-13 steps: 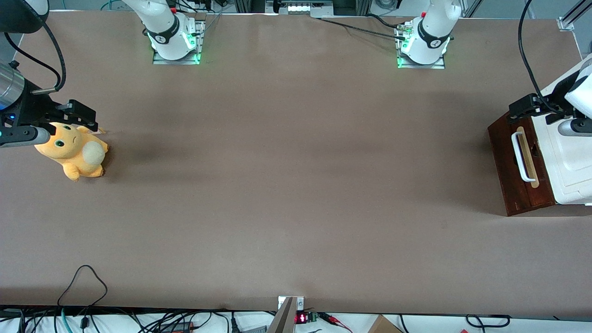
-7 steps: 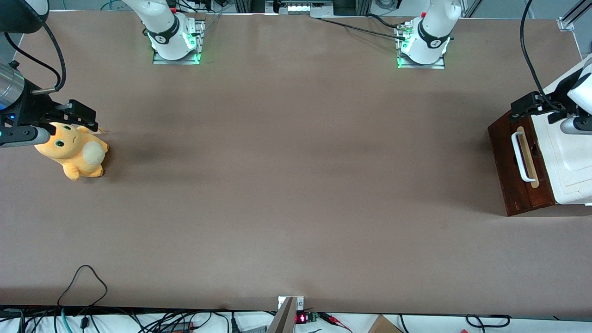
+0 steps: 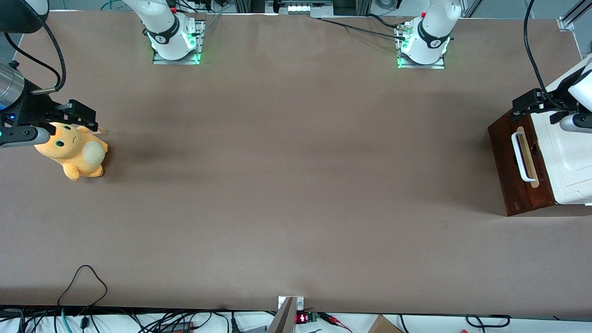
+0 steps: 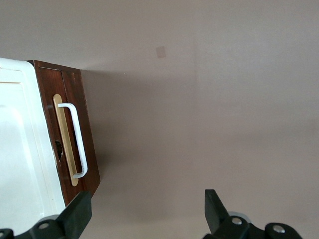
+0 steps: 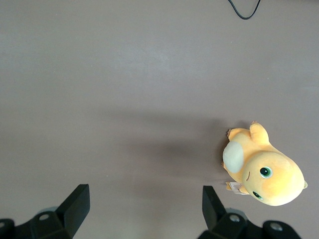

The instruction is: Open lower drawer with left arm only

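Left wrist view shows the claw (image 4: 144, 219) spread wide, above the worktop (image 4: 209, 99) near the shut lower drawer (image 4: 75, 129), likely stiff, solid wood best pulled by hooking its rigid white loop handle (image 4: 77, 139).

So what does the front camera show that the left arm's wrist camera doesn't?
Only the front view shows the orange plush toy at the parked arm's end of the table, both arm bases, and the left arm above the cabinet. Only the wrist view shows the gripper with its fingers wide apart and nothing between them. Both show the lower drawer, its white handle untouched.
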Available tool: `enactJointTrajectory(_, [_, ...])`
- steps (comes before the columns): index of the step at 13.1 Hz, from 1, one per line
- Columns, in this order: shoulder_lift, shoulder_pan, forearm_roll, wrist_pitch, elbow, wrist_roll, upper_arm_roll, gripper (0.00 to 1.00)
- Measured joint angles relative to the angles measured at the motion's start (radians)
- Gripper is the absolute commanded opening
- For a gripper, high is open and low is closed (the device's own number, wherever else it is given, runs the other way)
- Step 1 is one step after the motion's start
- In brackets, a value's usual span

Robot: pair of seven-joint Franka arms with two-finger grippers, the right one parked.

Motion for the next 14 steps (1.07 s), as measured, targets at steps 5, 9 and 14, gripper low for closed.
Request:
enactJointTrajectory(5, [0.020, -0.006, 0.184, -0.037, -0.001, -0.202, -0.097, 1.00])
enactJointTrajectory(9, [0.089, -0.015, 0.412, -0.066, -0.026, -0.381, -0.208, 1.00])
enactJointTrajectory(14, [0.223, -0.016, 0.652, -0.108, -0.086, -0.688, -0.288, 1.00])
